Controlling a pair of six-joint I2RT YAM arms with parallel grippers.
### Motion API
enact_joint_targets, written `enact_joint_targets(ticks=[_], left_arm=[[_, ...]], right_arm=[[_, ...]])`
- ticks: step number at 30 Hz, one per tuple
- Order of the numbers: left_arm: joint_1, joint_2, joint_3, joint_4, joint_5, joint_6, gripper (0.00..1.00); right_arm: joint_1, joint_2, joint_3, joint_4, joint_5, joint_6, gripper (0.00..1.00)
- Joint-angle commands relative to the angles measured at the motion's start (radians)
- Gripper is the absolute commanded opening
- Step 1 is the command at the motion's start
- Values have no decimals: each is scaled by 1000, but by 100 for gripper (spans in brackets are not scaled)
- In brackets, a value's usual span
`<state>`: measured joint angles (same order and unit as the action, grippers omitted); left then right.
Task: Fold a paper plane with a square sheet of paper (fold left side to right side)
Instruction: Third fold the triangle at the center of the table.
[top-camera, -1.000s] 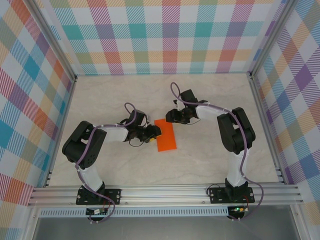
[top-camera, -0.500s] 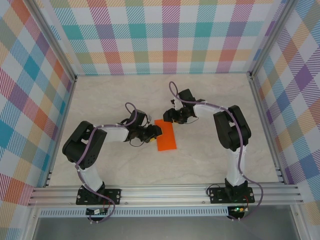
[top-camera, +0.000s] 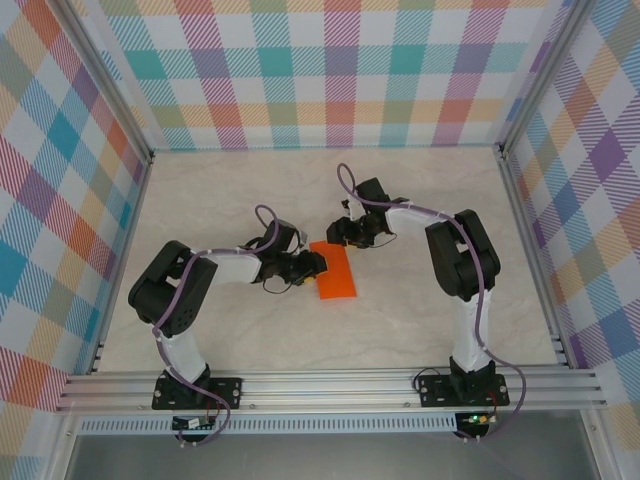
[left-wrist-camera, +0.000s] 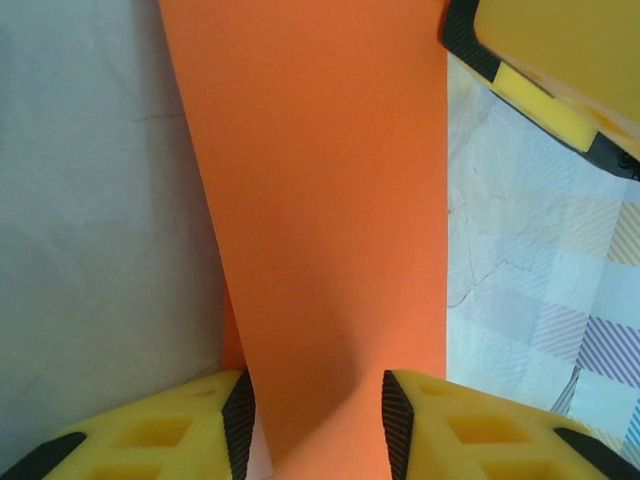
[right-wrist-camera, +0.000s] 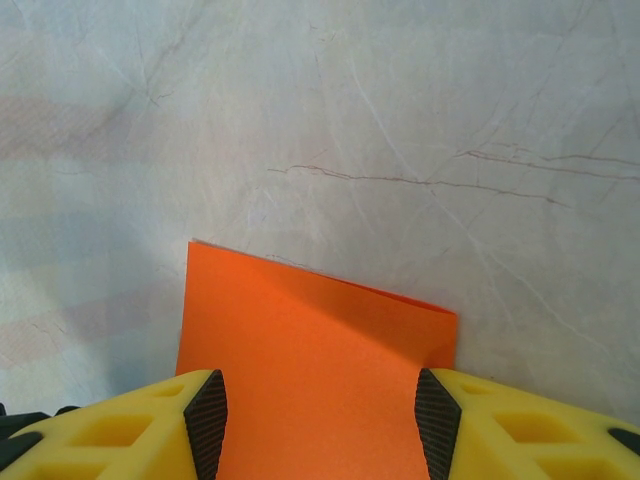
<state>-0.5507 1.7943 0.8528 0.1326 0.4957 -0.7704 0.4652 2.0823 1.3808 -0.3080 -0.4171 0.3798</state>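
Bright, even, soft-shadowed light; wrist views very close, perhaps slightly soft-focused near edges.

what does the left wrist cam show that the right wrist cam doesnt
left wrist: the orange paper as a long strip running away from the left end effector, a yellow finger of the right end effector near its far end, and plaid wall.
right wrist: the paper's end edge with both corners, and bare marble table beyond.
both: orange paper between that arm's open yellow fingers, lying on the table.
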Motion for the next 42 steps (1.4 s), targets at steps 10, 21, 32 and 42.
enact_joint_targets(ticks=[10, 21, 32, 42], left_arm=[[-14, -35, -3, -66, -28, 20, 27], [-13, -50, -9, -73, -28, 19, 13], [-14, -60, 7, -88, -13, -16, 6], [-12, -33, 57, -155, 33, -43, 3]], right_arm=[[4, 13, -6, -52, 50, -30, 56], [1, -43, -11, -9, 39, -58, 63], [17, -444, -318, 106, 137, -210, 78], [379, -901, -757, 188, 504, -234, 85]])
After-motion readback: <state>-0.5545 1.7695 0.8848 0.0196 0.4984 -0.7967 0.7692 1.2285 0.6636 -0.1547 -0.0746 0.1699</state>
